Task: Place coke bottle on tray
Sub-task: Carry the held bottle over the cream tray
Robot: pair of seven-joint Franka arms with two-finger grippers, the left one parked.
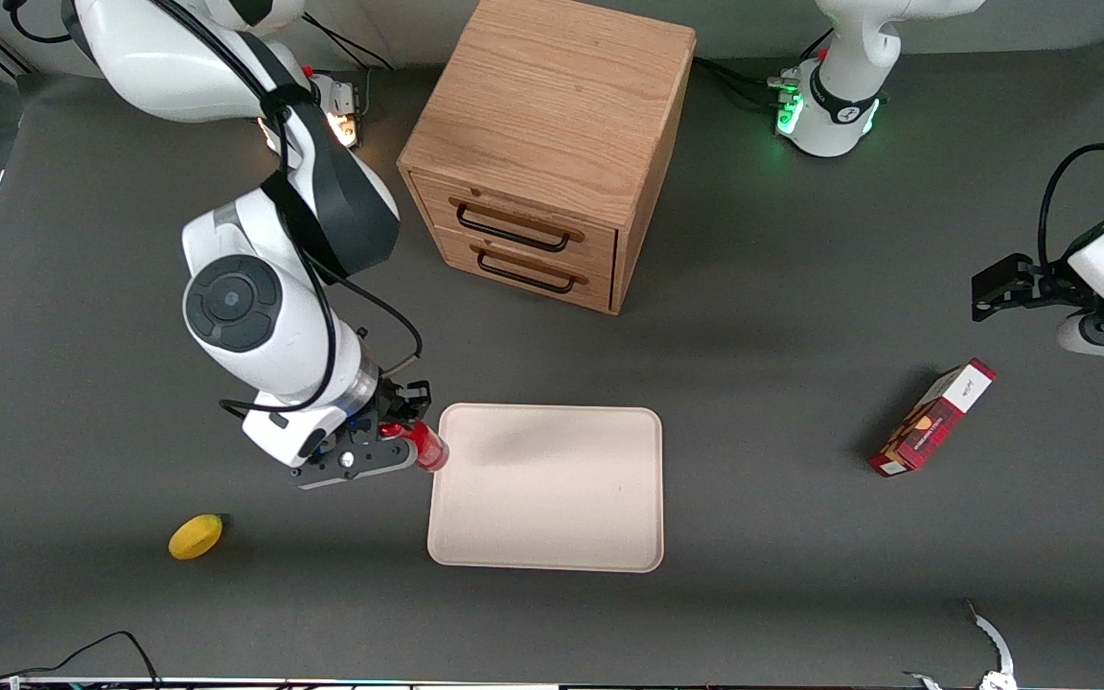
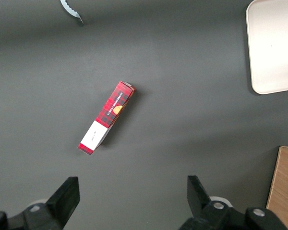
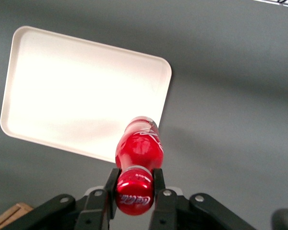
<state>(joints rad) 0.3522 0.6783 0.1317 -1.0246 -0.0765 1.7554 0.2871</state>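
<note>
The small glossy red coke bottle (image 1: 425, 447) hangs in my right gripper (image 1: 397, 433), held by its neck just under the red cap (image 3: 133, 193). The bottle's body (image 3: 139, 146) is above the table, over the tray's edge nearest the working arm. The cream-beige tray (image 1: 548, 489) lies flat on the dark table, nearer the front camera than the wooden cabinet; it also shows in the right wrist view (image 3: 72, 91) and partly in the left wrist view (image 2: 273, 48). The gripper fingers (image 3: 111, 184) press on both sides of the neck.
A wooden two-drawer cabinet (image 1: 552, 144) stands farther from the front camera than the tray. A yellow lemon (image 1: 195, 536) lies toward the working arm's end, near the table's front. A red-and-white carton (image 1: 932, 418) lies toward the parked arm's end.
</note>
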